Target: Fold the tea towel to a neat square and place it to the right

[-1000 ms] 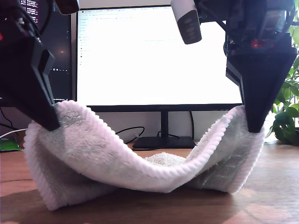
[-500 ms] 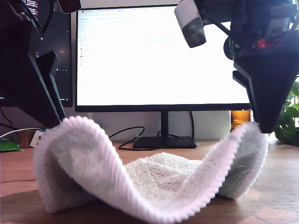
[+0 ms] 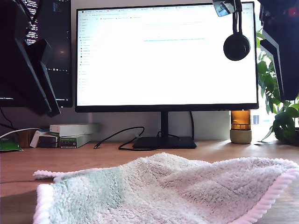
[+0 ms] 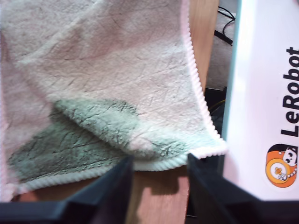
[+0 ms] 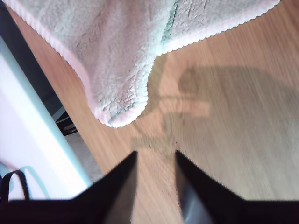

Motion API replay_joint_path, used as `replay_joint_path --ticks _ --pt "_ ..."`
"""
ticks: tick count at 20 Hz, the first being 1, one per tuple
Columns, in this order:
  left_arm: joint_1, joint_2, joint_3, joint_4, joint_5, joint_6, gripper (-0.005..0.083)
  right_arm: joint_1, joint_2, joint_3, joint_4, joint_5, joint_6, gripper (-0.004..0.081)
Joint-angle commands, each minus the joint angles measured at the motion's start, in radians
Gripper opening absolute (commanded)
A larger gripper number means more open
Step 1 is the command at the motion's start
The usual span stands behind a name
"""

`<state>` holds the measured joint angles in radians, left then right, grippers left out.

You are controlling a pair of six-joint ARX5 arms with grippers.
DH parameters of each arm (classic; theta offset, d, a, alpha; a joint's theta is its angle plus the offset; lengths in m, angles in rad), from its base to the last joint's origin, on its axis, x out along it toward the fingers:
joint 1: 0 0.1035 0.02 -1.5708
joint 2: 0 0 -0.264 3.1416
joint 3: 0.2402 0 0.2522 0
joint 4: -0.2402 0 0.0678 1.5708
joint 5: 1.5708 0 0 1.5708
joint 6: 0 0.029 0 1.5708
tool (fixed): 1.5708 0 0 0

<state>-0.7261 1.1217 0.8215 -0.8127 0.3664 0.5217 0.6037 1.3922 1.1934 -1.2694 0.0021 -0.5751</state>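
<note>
The tea towel (image 3: 163, 186) lies on the wooden table (image 3: 93, 161) in the foreground of the exterior view, fluffy off-white with a pale pink ribbed hem, one layer folded over another. No gripper holds it. In the first wrist view my first gripper (image 4: 160, 161) stands open above the hem of the tea towel (image 4: 117, 70), with bare wood between its fingers. My second gripper (image 5: 156, 154) is open over bare table, a short way from a rounded corner of the tea towel (image 5: 117, 46). Two black arms (image 3: 32, 74) (image 3: 285, 56) hang raised at the exterior view's left and right.
A lit monitor (image 3: 163, 56) on a stand (image 3: 163, 142) rises behind the towel, with headphones (image 3: 236, 44) hung at its upper corner. Boxes (image 3: 70, 133), a cable, an amber jar (image 3: 240, 126) and a plant (image 3: 280, 121) line the back. A white LeRobot board (image 4: 266, 93) borders the table.
Both grippers have let go of the towel's lifted corners and risen. The towel has dropped flat onto the table, folded toward the camera.
</note>
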Motion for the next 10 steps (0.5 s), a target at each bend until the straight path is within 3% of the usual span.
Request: replay_joint_path --ticks 1,7,10 --pt "0.000 0.004 -0.010 -0.002 0.029 -0.028 -0.0014 0.002 0.008 -0.007 0.057 -0.041 0.003 -0.0011" --pt "0.033 -0.004 -0.103 0.164 -0.002 -0.116 -0.0023 -0.003 0.008 -0.007 0.372 -0.128 0.028 -0.0012" --pt "0.061 -0.016 -0.161 0.322 -0.129 -0.206 -0.0023 -0.024 0.008 -0.010 0.509 -0.245 0.029 -0.0012"
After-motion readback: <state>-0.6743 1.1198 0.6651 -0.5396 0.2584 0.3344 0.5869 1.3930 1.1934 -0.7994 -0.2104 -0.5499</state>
